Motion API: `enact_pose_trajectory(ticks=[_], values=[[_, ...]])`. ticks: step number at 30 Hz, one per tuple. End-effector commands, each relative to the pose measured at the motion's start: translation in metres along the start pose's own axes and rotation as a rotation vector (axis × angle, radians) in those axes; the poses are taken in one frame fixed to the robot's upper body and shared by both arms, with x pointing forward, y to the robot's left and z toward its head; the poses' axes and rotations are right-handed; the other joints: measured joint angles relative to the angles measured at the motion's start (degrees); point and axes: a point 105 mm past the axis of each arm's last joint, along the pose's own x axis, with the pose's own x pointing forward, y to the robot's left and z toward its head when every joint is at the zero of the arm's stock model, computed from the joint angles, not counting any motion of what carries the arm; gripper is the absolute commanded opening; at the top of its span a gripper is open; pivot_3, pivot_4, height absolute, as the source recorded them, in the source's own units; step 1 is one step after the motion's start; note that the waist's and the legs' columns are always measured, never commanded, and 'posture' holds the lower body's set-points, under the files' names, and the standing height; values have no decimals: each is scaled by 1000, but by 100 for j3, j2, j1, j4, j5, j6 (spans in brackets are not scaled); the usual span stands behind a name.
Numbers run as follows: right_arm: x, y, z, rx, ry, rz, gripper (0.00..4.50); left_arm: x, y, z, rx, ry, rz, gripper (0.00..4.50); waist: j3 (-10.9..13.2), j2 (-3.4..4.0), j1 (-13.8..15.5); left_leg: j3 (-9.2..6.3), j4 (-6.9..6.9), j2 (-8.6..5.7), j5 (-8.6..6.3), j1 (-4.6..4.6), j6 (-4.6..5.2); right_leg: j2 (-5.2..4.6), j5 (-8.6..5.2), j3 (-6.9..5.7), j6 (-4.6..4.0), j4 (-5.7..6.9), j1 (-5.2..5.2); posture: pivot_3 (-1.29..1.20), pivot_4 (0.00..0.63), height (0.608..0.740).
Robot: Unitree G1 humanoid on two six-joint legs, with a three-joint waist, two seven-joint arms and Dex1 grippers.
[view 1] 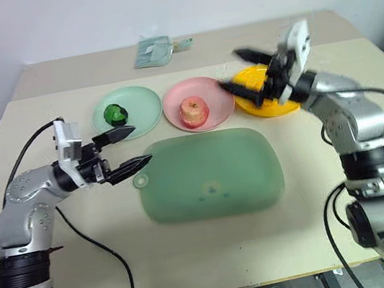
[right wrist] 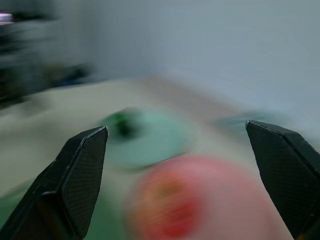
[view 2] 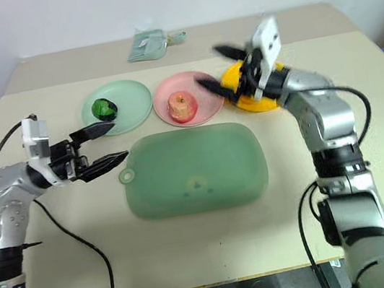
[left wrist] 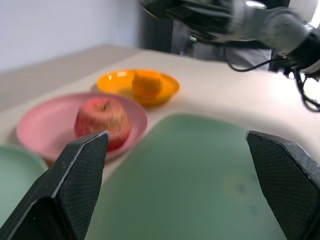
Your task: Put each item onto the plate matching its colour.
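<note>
Both jaws wide apart, holding nothing. Left gripper (view 1: pixel 132 147) by green mat (view 1: pixel 211 174); right gripper (view 1: pixel 239 71) over orange plate (view 1: pixel 268 106). Green ball (view 1: pixel 115 114) on mint plate (view 1: pixel 143 104), apple (view 1: pixel 193 111) on pink plate (view 1: pixel 217 92), orange (left wrist: pixel 146 83) on orange plate.

The middle of the table (view 1: pixel 195 253) is taken up by a flat green cutting mat (view 1: pixel 211 174) — low enough to be passed over. Behind it, three plates stand in a close row: the mint plate (view 1: pixel 144 111) with the green ball (view 1: pixel 115 114), the pink plate (view 1: pixel 216 103) with the apple (view 1: pixel 193 111), and the yellow-orange plate (view 1: pixel 256 108). The right gripper (view 1: pixel 233 72), spread wide, is held above the last one. The left gripper (view 1: pixel 133 147) blocks the mat's far-left corner — bare table is left along the front edge.
</note>
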Motion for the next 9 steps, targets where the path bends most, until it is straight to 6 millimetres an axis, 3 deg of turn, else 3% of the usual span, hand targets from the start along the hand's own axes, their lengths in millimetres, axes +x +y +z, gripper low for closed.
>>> enact_pose_trajectory(ticks=[1,5,7,9], values=[[1,39,12,-90,24,181,4472,-12,-2,11,21,1,-17,4500,0,0,-15,-1,0,1,-1,0,1,1,0,0,0,0,0,0,150,729],[-8,39,-23,-151,202,187,4472,-15,0,15,23,20,0,4500,-1,-2,-20,-2,-1,3,-1,2,1,2,0,0,0,2,-1,0,150,729],[-10,25,-44,-184,288,129,4472,-15,-3,14,22,24,-4,4500,-1,-2,-18,-1,-1,3,-1,2,1,1,0,0,0,1,0,0,150,729],[-10,19,-52,-204,314,115,4472,-15,-5,13,20,24,-2,4500,-1,-2,-19,0,0,2,3,2,-6,0,0,0,0,1,0,0,150,729]])
